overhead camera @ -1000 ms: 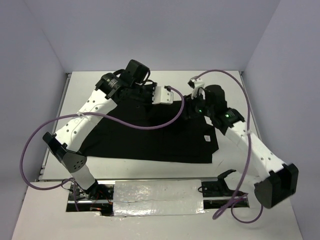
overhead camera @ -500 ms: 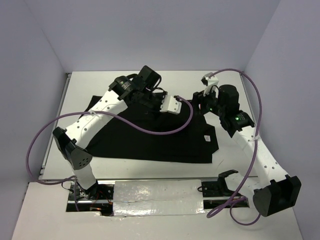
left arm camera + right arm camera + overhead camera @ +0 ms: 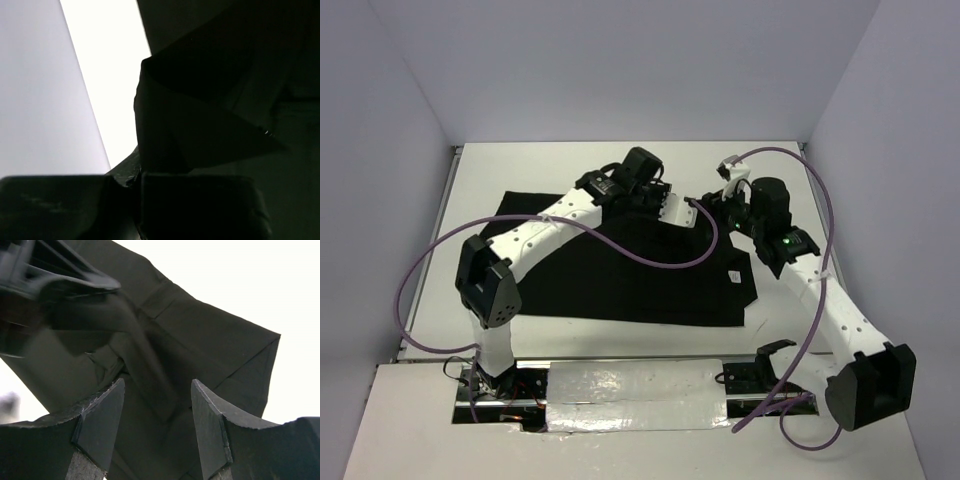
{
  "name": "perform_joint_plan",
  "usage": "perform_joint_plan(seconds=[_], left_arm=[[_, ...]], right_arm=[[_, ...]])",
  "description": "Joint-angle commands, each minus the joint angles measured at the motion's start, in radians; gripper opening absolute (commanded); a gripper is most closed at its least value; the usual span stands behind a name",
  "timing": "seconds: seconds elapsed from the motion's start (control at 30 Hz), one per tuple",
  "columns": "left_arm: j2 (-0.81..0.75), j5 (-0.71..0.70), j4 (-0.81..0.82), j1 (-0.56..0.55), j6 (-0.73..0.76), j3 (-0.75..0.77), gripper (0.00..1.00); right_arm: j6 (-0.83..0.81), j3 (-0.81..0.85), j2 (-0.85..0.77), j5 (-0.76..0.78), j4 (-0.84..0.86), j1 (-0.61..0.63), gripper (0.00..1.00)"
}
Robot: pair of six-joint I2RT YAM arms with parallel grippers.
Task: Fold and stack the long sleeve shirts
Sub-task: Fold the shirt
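While the left tool (image 3: 694,213) pinches it, the shirt (image 3: 620,275) lies below.

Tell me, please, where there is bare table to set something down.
Bare table runs along the far side, between the shirt and the back wall, and left of the shirt. It is crowded at the shirt's far right corner, where the left gripper pinches cloth beside the open right gripper.

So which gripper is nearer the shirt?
Left. The left gripper is shut on a fold of the shirt; the right gripper hangs open just over it, holding nothing.
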Motion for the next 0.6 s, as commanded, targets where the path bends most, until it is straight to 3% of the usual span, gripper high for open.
perform_joint_plan(seconds=[0.0, 0.27, 0.57], left_arm=[[0.034, -0.078, 0.183, -0.005, 0.028, 0.000, 0.00], [0.109, -0.191, 0.323, -0.009, -0.008, -0.030, 0.00], [0.179, -0.265, 0.399, -0.015, -0.057, 0.001, 0.00]], right_arm=[[0.028, 0.007, 0.044, 0.003, 0.058, -0.006, 0.63], [0.102, -0.027, 0.114, -0.001, 0.120, -0.017, 0.62], [0.200, -0.041, 0.165, 0.020, 0.127, -0.123, 0.62]])
